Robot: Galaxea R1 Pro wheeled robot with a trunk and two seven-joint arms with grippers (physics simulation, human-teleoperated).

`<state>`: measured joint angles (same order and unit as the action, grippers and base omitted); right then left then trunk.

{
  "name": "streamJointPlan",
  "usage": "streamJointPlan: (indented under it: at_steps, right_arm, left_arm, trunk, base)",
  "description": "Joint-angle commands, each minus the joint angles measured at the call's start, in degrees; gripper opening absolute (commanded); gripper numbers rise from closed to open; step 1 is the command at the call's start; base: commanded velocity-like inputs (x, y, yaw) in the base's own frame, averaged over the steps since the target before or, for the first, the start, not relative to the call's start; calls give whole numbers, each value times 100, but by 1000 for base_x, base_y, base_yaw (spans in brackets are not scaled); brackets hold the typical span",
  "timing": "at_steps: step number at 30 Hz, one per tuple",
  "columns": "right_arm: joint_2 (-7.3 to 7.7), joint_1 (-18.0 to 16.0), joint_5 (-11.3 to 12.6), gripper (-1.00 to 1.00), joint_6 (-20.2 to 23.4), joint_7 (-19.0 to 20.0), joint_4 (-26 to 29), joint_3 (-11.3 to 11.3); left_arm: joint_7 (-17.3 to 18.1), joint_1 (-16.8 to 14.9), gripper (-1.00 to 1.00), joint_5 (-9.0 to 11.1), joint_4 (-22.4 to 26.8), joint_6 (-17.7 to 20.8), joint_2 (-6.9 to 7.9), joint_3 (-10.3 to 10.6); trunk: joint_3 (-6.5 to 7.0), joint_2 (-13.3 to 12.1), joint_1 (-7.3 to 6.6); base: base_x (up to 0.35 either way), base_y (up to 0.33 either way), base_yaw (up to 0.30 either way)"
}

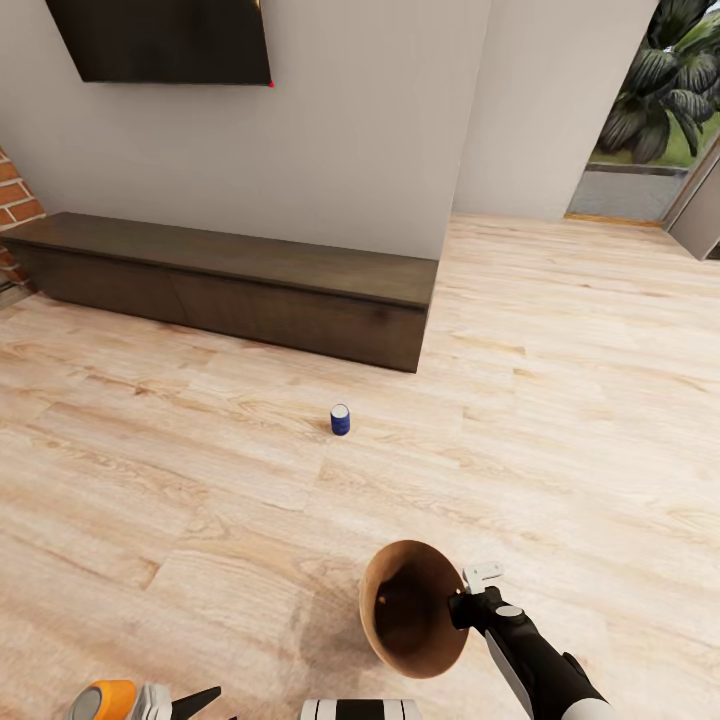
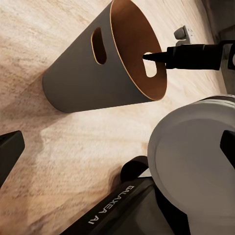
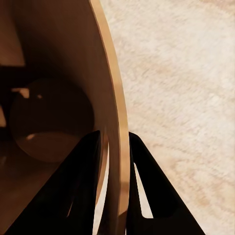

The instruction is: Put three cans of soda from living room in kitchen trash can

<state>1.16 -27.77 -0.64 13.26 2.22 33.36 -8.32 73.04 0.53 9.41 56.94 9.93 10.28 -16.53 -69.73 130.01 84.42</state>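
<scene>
We are in the living room, facing a long low dark-wood cabinet [image 1: 250, 290] under a black wall television [image 1: 165, 40], with a sliver of red brick [image 1: 15, 200] at the left edge and a doorway [image 1: 650, 150] at the far right that gives onto green plants. On the light wood floor [image 1: 150, 480], a short way out from the cabinet's right end, a dark blue soda can [image 1: 340, 419] with a silvery top stands upright on its own, well apart from both of our arms. Our right gripper [image 3: 117, 161] is pinched on the rim of the trash can [image 1: 412, 608], one finger inside the wall and one outside, and the bin hangs tilted with its dark copper-toned inside turned toward the head camera. From the left wrist view we see the same bin [image 2: 98, 63] with a grey outer wall and slot handles, the black tip of the right finger [image 2: 159, 57] reaching in at its mouth. Our left gripper [image 1: 195, 702] sits at the bottom edge of the head view; whether its fingers are apart or closed we cannot tell. Beside it, on that arm's wrist, there is an orange shape [image 1: 105, 698] that is cut off by the frame.
</scene>
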Motion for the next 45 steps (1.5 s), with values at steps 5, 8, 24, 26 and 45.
streamJointPlan:
  at_steps: [5,8,24,26,45]
  right_arm:
    - [-2,2,11,-100,-1,33,4,6]
    - [-2,1,11,-100,1,33,11,6]
    - [28,19,28,-100,1261,50,1698,42]
    - [56,38,31,-100,1536,50,2044,46]
    - [120,267,53,-100,4384,51,4960,58]
  left_arm:
    - [0,-1,100,0,0,0,0,1]
    - [0,-1,100,0,1,0,0,1]
    - [0,-1,100,0,1,0,0,1]
    - [0,-1,100,0,1,0,0,1]
    - [0,-1,100,0,1,0,0,1]
  trunk:
    - [0,0,0]
    - [0,0,0]
    - [0,0,0]
    - [0,0,0]
    - [0,0,0]
  base:
    - [0,0,0]
    - [0,0,0]
    - [0,0,0]
    - [0,0,0]
    - [0,0,0]
